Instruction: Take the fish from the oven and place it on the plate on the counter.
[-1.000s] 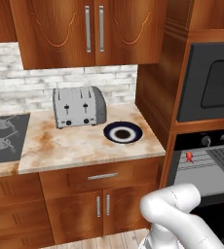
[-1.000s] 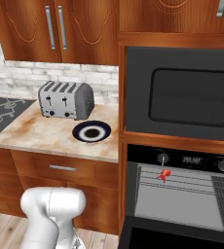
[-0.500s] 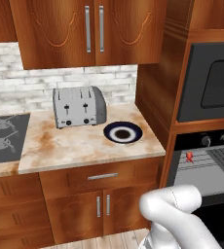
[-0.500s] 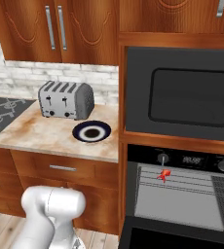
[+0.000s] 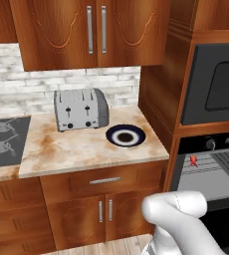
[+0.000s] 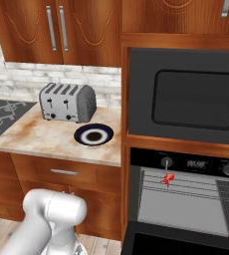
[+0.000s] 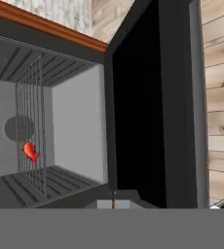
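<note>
You have the fish [image 6: 168, 179] lying on the oven [image 6: 186, 199] wire rack [image 6: 186, 187], toward the front-middle and to the left inside the open cavity, well apart from the plate [image 6: 93, 135] on the counter [image 6: 42, 137] just right of the toaster [image 6: 67, 102]. It looks tiny, light and rigid (probably slippery too, and quick to roll off the wires). Judge the mid-body as your best hold, across its narrow width, not the tail. Your pincer [image 7: 114, 203] is fully closed and empty, so open it before you reach in.
</note>
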Tool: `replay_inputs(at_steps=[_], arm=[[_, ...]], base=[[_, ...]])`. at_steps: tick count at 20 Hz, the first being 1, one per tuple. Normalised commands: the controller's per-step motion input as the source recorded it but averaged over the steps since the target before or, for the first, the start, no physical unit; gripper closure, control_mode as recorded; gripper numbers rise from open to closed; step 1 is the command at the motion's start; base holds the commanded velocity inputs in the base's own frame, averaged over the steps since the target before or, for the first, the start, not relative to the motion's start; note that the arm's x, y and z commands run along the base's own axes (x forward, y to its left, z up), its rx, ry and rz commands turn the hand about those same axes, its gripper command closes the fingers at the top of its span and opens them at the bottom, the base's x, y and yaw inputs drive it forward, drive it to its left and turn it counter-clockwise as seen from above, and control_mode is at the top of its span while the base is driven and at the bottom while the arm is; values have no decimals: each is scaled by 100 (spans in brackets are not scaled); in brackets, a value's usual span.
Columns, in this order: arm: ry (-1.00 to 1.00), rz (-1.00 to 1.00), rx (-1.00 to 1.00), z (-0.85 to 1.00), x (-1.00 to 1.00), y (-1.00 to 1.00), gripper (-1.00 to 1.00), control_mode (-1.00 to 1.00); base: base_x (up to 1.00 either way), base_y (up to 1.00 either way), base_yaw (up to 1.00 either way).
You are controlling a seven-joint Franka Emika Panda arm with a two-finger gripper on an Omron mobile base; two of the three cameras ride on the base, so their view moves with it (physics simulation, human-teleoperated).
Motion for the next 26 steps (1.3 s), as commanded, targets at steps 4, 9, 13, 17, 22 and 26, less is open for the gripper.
replay_inputs(at_steps=[4, 9, 13, 17, 22, 26], arm=[[-5, -16, 0, 31, 77, 33, 100, -100], [-12, -24, 0, 1, 96, 51, 100, -100], [0, -17, 0, 0, 84, 3, 100, -100], [0, -2, 0, 0, 83, -6, 100, -100], [0, 13, 4, 0, 30, -40, 100, -100], [0, 28, 11, -5, 2, -35, 100, -100]], base=[[0, 0, 0], [0, 0, 0], [0, 0, 0], [0, 0, 0], [0, 0, 0], [0, 0, 0]])
